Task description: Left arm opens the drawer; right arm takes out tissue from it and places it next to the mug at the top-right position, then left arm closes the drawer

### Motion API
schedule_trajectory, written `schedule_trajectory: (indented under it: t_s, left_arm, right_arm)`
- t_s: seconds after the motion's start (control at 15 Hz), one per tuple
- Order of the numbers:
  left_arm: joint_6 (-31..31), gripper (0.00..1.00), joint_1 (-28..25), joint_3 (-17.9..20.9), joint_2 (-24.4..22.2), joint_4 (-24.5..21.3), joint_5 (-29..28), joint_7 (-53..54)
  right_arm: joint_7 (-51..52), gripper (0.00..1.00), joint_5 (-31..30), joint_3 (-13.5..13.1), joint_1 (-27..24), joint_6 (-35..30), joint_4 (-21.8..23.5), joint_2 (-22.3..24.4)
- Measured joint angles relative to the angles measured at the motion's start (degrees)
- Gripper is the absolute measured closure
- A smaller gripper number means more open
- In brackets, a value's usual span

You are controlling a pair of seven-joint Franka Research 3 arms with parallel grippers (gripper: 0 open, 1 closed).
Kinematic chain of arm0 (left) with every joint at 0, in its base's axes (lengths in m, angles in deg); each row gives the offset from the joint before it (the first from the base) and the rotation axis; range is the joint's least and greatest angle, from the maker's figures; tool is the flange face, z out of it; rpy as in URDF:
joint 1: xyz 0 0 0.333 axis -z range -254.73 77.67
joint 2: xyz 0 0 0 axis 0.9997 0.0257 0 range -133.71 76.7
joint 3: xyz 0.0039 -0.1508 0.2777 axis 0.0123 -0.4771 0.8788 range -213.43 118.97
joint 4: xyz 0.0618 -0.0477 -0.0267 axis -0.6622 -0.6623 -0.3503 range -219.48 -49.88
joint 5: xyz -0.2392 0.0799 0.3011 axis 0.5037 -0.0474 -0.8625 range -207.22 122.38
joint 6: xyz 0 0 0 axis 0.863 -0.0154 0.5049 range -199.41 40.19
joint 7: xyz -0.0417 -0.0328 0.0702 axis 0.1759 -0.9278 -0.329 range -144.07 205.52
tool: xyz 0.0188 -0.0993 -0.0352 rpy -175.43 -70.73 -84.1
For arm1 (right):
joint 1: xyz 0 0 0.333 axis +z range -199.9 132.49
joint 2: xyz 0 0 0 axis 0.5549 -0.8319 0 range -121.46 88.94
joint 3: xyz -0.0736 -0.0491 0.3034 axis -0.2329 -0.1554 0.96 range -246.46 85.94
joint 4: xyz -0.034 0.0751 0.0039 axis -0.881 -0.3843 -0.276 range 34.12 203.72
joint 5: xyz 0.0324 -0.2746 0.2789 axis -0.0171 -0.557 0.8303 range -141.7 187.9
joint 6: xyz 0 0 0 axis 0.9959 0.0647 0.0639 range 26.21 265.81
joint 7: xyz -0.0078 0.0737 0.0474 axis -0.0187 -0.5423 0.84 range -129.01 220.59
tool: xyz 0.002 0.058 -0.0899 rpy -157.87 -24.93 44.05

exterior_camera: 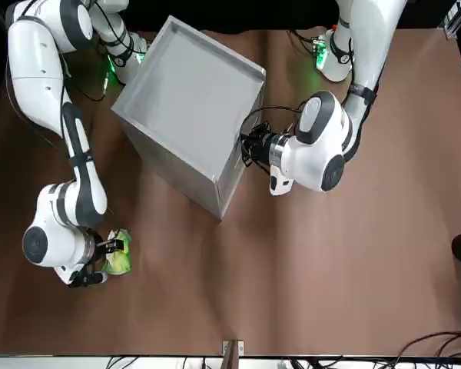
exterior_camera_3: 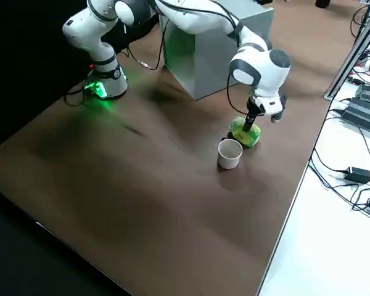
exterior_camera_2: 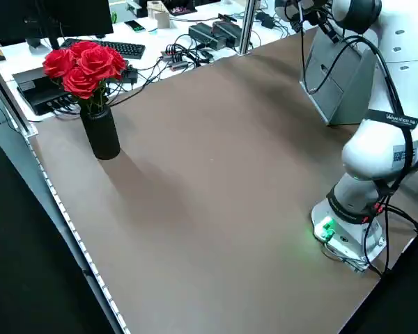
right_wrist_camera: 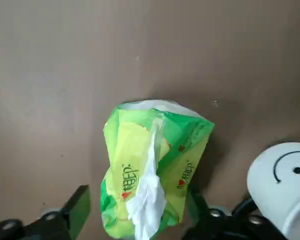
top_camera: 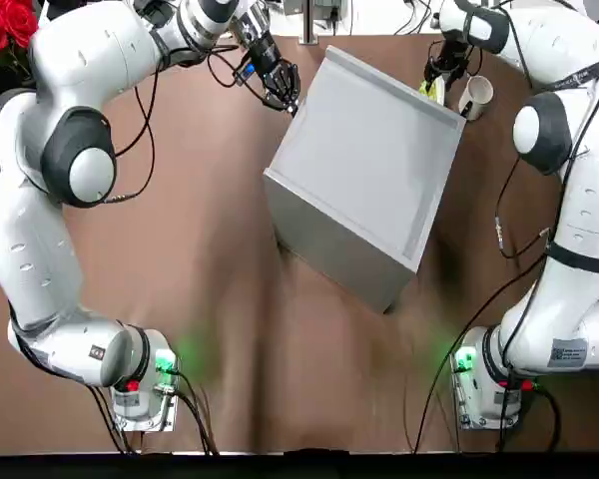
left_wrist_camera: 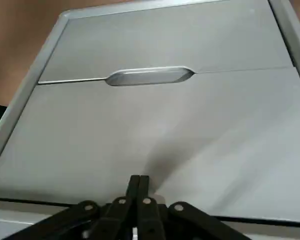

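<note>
tissue: the tissue lies on the counter just beside the mug, at the far right corner, so the placing looks done or nearly so.
right claw: the right claw hangs over the tissue, fingers spread to either side of the packet and not pinching it; released, I judge.
mug: upright, handle side unclear; close enough that a careless lift of the claw could nudge it.
drawer: the drawer sits flush in the cabinet, its front closed up to the handle; closing seems finished.
left claw: the left claw is clenched, fingertips together, pressed at or just off the drawer front, as for a push.
around: roses in a dark vase stand well apart at the left edge; cables and a keyboard lie beyond the counter.
in the way: nothing blocks either arm's retreat except the mug.
</note>
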Motion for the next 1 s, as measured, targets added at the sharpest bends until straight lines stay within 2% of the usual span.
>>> schedule_trajectory:
  t_s: [0.07, 0.13, 0.4, 0.47, 0.8, 1.0]
  left_arm:
    - [0.0, 0.99, 0.0, 0.0, 0.0, 0.0, 0.1, 0.0]
    - [0.0, 0.99, 0.0, 0.0, 0.1, 0.0, 0.1, 0.0]
    - [0.0, 0.99, -0.1, 0.2, 1.2, 0.0, 1.7, 0.0]
    - [0.0, 0.99, -0.3, 0.2, 2.2, 0.0, 2.5, 0.0]
    - [0.0, 0.99, -0.3, 0.2, 3.4, 0.3, 2.7, 0.1]
    - [0.0, 0.99, -0.2, 0.2, 3.6, 0.4, 2.7, 0.1]
  right_arm:
    - [0.0, 0.04, -0.1, 0.0, 0.0, -1.3, -0.5, 0.9]
    - [0.0, 0.0, -0.3, 0.0, 0.0, -2.7, -0.9, 2.2]
    - [0.0, 0.0, -0.4, -0.6, -1.1, -9.6, -2.0, 10.8]
    - [0.0, 0.0, -0.4, -0.7, -2.7, -12.2, -2.2, 15.9]
    - [0.0, 0.0, -0.5, -0.8, -6.4, -23.9, -2.4, 29.6]
    - [0.0, 0.0, -1.3, -0.9, -6.8, -26.0, -0.9, 35.3]
